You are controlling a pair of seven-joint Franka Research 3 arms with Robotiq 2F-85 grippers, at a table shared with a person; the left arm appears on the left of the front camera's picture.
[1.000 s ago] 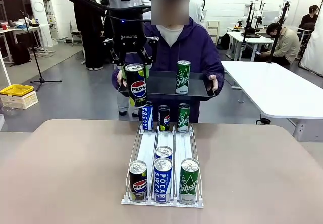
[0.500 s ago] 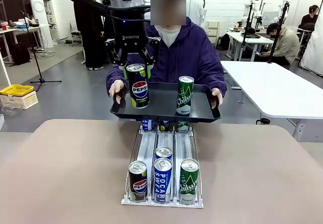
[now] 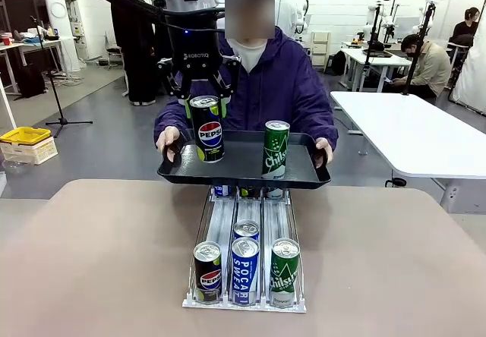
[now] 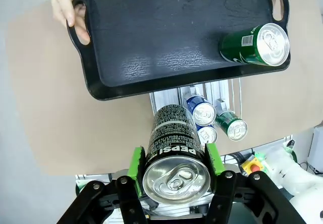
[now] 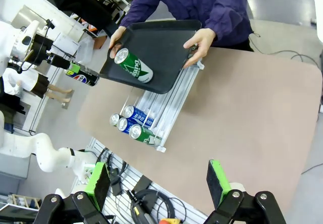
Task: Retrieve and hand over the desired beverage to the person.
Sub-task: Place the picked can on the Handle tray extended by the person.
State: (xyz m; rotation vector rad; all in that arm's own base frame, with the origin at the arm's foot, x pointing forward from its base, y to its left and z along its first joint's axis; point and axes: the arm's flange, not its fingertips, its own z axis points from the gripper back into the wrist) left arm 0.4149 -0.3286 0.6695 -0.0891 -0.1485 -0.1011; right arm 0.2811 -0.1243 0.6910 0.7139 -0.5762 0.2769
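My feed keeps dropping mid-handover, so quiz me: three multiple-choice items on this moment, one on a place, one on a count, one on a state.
1. Where does the green Chilsung can stand?
A. On the black tray the person holds
B. In the left gripper
C. On the bare tabletop

2. How many cans stand in the front row of the rack?
A. One
B. Three
C. Five

3. What is the state of the left gripper?
A. Open, holding nothing
B. Shut on the Pepsi can
C. Shut on the tray's rim

Answers:
1. A: the green Chilsung can stands upright on the black tray, which the person holds by both handles.
2. B: the rack shows three cans in front.
3. B: the left gripper has its green fingers on either side of the Pepsi can, above the tray.
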